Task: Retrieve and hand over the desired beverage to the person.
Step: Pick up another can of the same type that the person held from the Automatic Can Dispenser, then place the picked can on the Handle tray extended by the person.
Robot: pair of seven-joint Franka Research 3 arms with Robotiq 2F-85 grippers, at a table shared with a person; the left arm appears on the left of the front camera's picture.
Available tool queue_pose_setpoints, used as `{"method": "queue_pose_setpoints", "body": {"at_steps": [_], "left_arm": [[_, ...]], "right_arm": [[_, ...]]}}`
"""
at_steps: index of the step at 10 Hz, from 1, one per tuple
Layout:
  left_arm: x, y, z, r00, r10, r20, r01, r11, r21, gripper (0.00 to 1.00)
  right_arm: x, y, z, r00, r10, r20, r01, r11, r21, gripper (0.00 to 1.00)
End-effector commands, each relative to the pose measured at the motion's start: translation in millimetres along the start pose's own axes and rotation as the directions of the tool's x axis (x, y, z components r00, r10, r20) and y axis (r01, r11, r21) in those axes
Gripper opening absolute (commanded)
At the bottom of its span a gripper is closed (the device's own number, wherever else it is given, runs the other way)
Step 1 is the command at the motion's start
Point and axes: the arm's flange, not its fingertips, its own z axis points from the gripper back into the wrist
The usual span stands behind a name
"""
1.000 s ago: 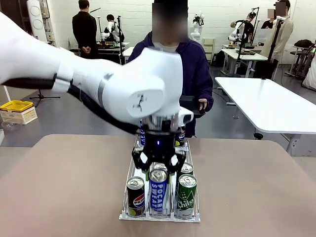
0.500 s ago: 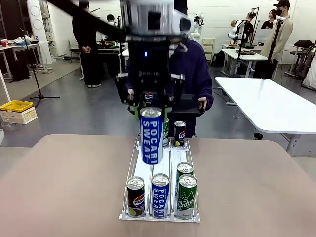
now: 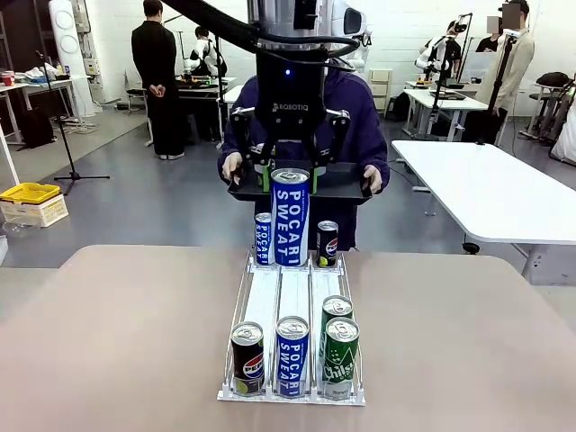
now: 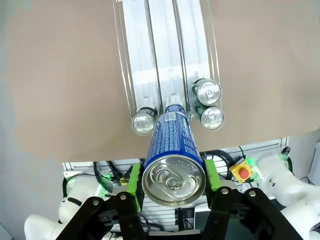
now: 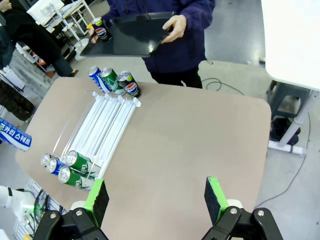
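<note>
Here the left hand (image 3: 290, 171) hangs high above the near end of the rack (image 3: 293, 297), and it is pinching a tall blue Pocari Sweat can (image 3: 291, 218) between its green pads. The can stands upright in the air and touches neither rack nor table (image 3: 117, 333). In the left wrist view the same can (image 4: 173, 165) is seen from its top, with a pad (image 4: 133, 181) pressed on each side; its lower part covers one can in the middle lane of the rack.

The person (image 3: 355, 126) stands just behind the far edge of the table and holds a black tray (image 3: 346, 184) with both hands. The arm and the held can hide the middle of the tray and most of the person's body. In the right wrist view a Pepsi can (image 5: 101, 31) stands on the tray (image 5: 135, 35).

On the rack, three cans stand at the far end, one mostly hidden behind the held can, and four more stand at the near end. The right hand (image 5: 156, 200) is spread wide, with nothing between its pads, above the table.
</note>
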Motion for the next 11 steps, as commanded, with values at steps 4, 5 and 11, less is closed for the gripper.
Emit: {"method": "queue_pose_setpoints", "body": {"at_steps": [4,5,11], "left_arm": [[7.2,-0.9,1.5,1.000,0.002,0.002,-0.002,1.000,-0.008,0.00],[7.2,-0.9,1.5,1.000,0.002,0.002,-0.002,1.000,-0.008,0.00],[7.2,-0.9,1.5,1.000,0.002,0.002,-0.002,1.000,-0.008,0.00]], "right_arm": [[0.4,-1.5,-2.2,1.000,0.004,0.008,-0.004,1.000,0.030,1.00],[0.4,-1.5,-2.2,1.000,0.004,0.008,-0.004,1.000,0.030,1.00],[0.4,-1.5,-2.2,1.000,0.004,0.008,-0.004,1.000,0.030,1.00]]}}
